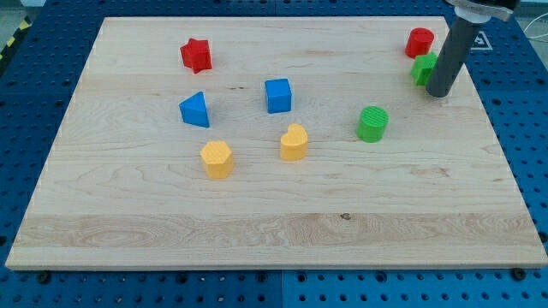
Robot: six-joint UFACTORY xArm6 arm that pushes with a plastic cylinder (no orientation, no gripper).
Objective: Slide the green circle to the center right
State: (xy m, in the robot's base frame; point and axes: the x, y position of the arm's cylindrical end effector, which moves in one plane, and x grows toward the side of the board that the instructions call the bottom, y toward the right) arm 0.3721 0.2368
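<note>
Work has not started on the green circle (372, 124), which sits right of the board's (128, 239) middle, while my tip (438, 92), with no fingers to open or close, rests by another green block (422, 68), so next it must get to the circle's left.

Eight blocks are borne by the wooden board (282, 231): two red, two blue, two yellow, two green.

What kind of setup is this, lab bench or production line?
Most likely a lab bench for pushing trials: a wooden board on a blue perforated table, small toy blocks such as the green circle, and my tip beside a green block.
</note>
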